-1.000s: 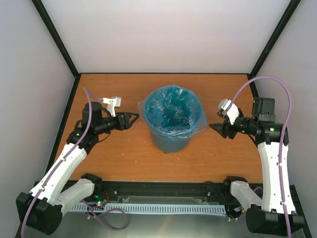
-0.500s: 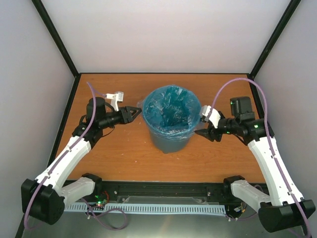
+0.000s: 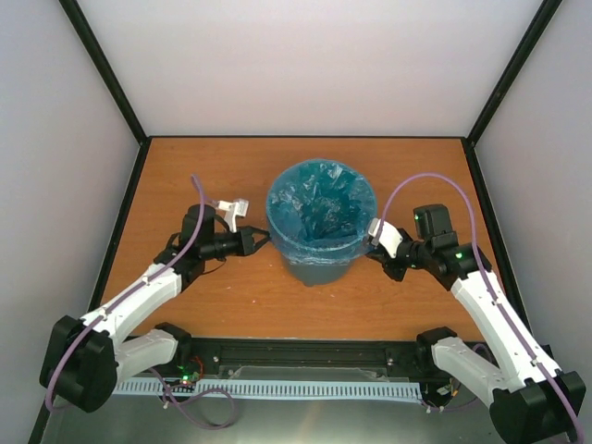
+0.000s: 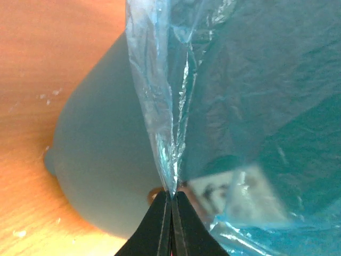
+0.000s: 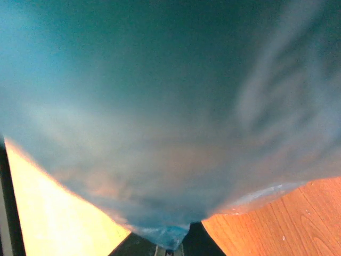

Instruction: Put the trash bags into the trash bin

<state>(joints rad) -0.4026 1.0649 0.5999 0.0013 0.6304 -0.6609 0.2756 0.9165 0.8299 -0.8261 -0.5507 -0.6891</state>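
The dark teal trash bin (image 3: 318, 268) stands upright mid-table. The light-blue trash bag (image 3: 320, 207) lines it, crumpled inside and folded over the rim. My left gripper (image 3: 266, 239) is at the bin's left side, shut on a pleat of the bag's overhang. In the left wrist view the film (image 4: 159, 112) runs down into the closed gripper (image 4: 172, 195), with the bin wall (image 4: 96, 160) behind. My right gripper (image 3: 371, 246) is at the bin's right side. In the right wrist view the bag (image 5: 170, 128) fills the frame, and its edge is pinched in the gripper (image 5: 172, 248).
The orange wooden table (image 3: 222, 171) is boxed in by white walls with black posts at the back and sides. A black rail (image 3: 305, 356) with both arm bases runs along the near edge. Purple cables loop over each arm.
Both arms have moved inward from the table's sides to the bin. Both grippers, open a second ago, have shut on the bag's overhang, which now lies closer to the rim.
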